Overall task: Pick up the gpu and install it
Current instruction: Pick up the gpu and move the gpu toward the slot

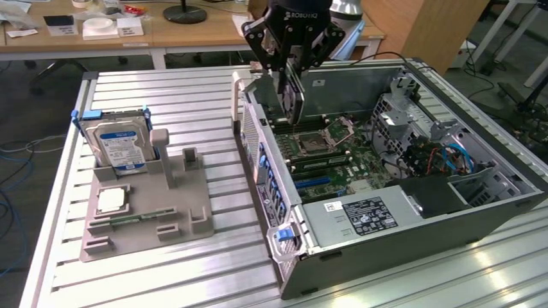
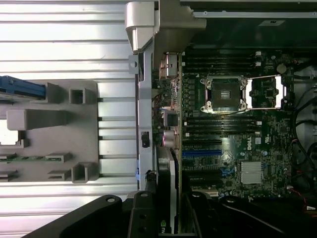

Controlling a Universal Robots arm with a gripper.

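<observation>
Starting at the exterior view's left, a grey fixture [image 1: 171, 212] rests on the slatted table [image 1: 197, 96]. It carries a hard drive [image 1: 120, 144] standing upright at its far end and a square chip [image 1: 111, 200] lying flat nearer. Right of the fixture, the gripper [image 1: 289, 64] hangs over the far left part of the open case [image 1: 479, 218], its jaws clenched on the two flat faces of the gpu [image 1: 294, 102]. The gpu hangs on edge with its upper part between the fingers. Its lower edge appears clear of the motherboard [image 1: 342, 160], so it is not seated. The wrist view shows the card edge-on, just inside the case wall, with the blue slot [image 1: 319, 182] and the socket [image 1: 321, 135] beside it. Further right lie the drive bays and cabling. Handling judgement: the gpu is light, thin and stiff, but fragile. Its faces carry components that can crack or shear under a hard clamp, and its contact edge should stay untouched. Smooth faces may slip or pivot in a narrow pinch. Take hold across the faces near the upper edge, midway along its length, so that it hangs plumb.
</observation>
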